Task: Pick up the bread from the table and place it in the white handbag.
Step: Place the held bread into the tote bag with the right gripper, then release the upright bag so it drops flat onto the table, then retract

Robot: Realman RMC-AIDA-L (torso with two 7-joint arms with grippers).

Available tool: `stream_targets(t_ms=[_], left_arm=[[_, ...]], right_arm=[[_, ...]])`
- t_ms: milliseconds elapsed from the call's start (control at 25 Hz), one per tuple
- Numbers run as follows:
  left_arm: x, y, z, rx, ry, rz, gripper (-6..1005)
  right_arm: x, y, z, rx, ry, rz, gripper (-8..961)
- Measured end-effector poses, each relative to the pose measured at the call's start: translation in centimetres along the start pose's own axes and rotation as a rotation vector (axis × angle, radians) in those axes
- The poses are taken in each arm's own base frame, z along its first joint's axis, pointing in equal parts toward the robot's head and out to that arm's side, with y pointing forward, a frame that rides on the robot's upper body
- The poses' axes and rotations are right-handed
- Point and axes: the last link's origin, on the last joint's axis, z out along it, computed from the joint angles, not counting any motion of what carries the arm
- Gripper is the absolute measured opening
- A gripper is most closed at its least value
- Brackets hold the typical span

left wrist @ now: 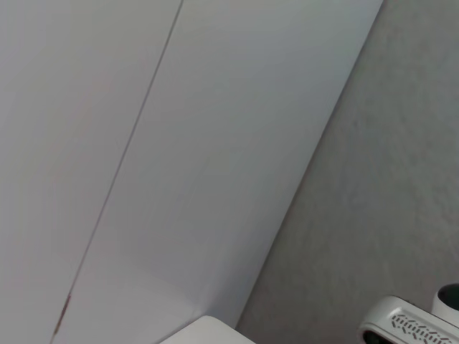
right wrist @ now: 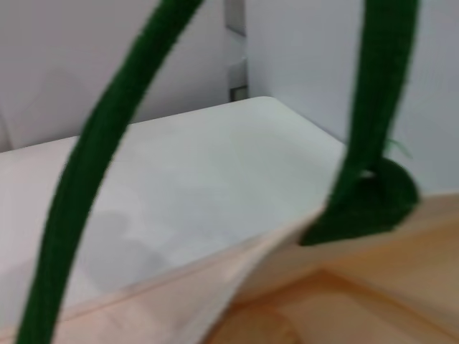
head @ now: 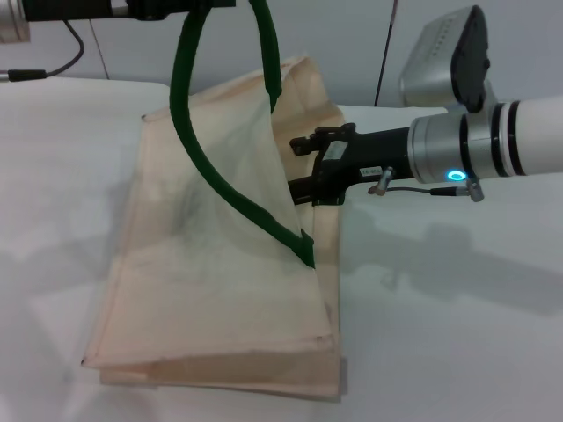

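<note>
— Lying flat on the table [head: 440, 334], the white handbag [head: 211, 290] runs its long axis from the near edge away toward the far side, mouth along the right side. One green handle [head: 220, 189] is pulled upward out of the top of the head view, lifting the upper cloth layer so the mouth gapes toward the right arm.

— And the right tool [head: 303, 167]?

— It reaches in from the right at the mouth, its lower black tip hidden behind the raised cloth. It is open. The bread shows partly inside the bag in the right wrist view.

— The left tool?

— Only a dark arm section crosses the top edge of the head view, above the handle; the tool itself is out of sight.

— What do the wrist views add?

— The right wrist view looks between the handle's two green strands, across the table to a wall. The left wrist view shows wall panels [left wrist: 179, 143], a grey surface, a white corner and part of a white device.
</note>
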Motion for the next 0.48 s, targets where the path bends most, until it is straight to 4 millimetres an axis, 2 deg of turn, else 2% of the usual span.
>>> stream_targets(t_ms=[240, 480], left_arm=[[-0.4, -0.3, -0.5, 0.022, 0.007, -0.009, 146], [-0.9, -0.7, -1.3, 0.053, 0.008, -0.021, 146]], right_arm=[[2.4, -1.8, -1.3, 0.123, 0.02, 0.078, 893], [4.8, -2.5, -3.0, 0.189, 0.015, 0.133, 894]])
